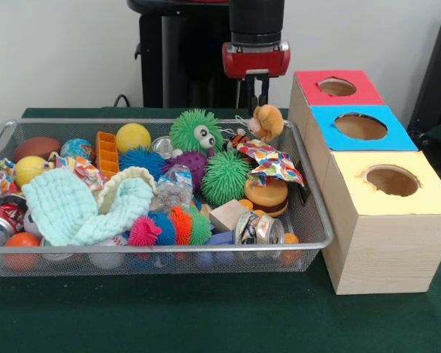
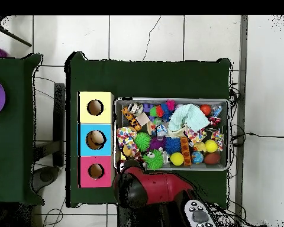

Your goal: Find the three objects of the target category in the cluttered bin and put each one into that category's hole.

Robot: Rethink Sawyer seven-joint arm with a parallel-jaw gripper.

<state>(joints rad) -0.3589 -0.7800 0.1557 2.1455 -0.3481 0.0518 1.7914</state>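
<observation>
A wire mesh bin (image 1: 320, 220) (image 2: 171, 100) holds a heap of toys. My gripper (image 1: 258, 103) hangs over the bin's far right corner, closed on a small orange plush toy. Beside the bin stand three wooden boxes with round holes: red (image 1: 336, 88), blue (image 1: 360, 126) and yellow (image 1: 392, 180). From overhead, something tan shows inside the blue box's hole (image 2: 96, 139). There the arm's red body (image 2: 150, 186) hides the gripper.
In the bin lie green spiky balls (image 1: 224, 176), a blue spiky ball (image 1: 142, 158), yellow balls (image 1: 132, 136), a mint cloth (image 1: 81, 209), cans (image 1: 257, 226), a wooden block (image 1: 228, 215), a toy burger (image 1: 266, 195) and a colourful wrapper (image 1: 275, 163). Green cloth (image 1: 206, 316) covers the table.
</observation>
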